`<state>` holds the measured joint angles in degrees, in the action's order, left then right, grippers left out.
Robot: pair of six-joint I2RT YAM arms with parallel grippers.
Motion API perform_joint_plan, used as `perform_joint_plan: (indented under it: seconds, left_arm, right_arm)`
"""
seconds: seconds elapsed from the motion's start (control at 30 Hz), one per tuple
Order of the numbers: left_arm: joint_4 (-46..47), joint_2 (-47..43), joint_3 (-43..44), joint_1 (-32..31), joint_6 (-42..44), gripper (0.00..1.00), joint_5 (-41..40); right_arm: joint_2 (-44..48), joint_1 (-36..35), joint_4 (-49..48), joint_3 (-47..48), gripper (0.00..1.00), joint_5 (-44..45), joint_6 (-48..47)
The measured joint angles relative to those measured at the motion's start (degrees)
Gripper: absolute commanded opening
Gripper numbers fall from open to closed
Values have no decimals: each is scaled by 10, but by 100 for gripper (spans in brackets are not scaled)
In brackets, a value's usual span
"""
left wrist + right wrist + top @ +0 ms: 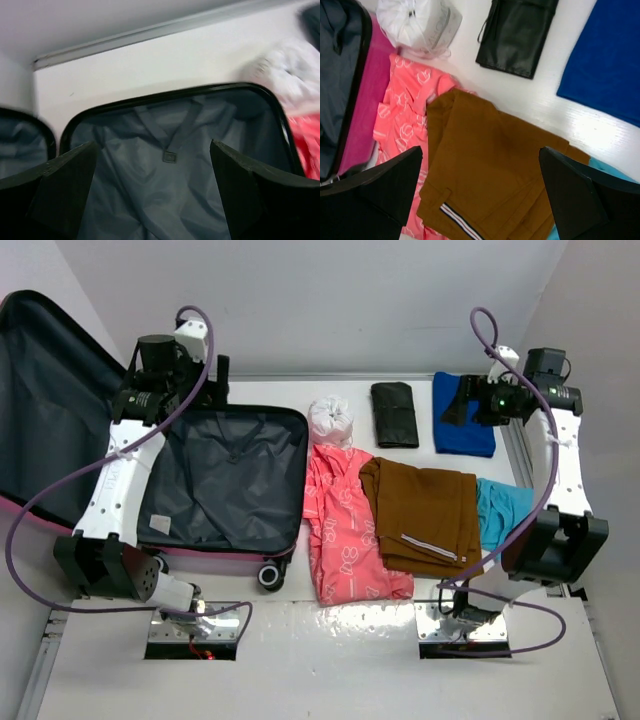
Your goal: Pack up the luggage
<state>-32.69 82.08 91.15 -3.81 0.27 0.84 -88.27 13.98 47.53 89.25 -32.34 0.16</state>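
Left gripper [154, 150] and right gripper [481, 155] are being held spread, empty; the luggage [230, 480] is being shown open, unfilled, pink garment [350, 525] and brown trousers [425, 510] unpacked at its right.

The top external view looks down from high behind the near edge, taking in the whole table [330, 640]. The left wrist view sits close over the open luggage [170, 185], facing the far wall [100, 20] — the right wrist view looks steeply down on the brown trousers [490, 165] from nearby, catching the luggage's right edge too.
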Motion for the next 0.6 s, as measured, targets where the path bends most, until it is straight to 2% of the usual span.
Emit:
perform_joint_plan:
  seconds: [0.2,0.4,0.6]
  left_arm:
    - [-30,4,5,-9,100,99,204]
    - [-80,162,196,-93,129,92,326]
    - [-102,355,362,-208,122,91,370]
  right_arm:
    - [-56,-6,63,31,93,-9,-66]
    - [-35,26,75,-12,87,-11,-83]
    - [1,84,97,-75,85,-15,-102]
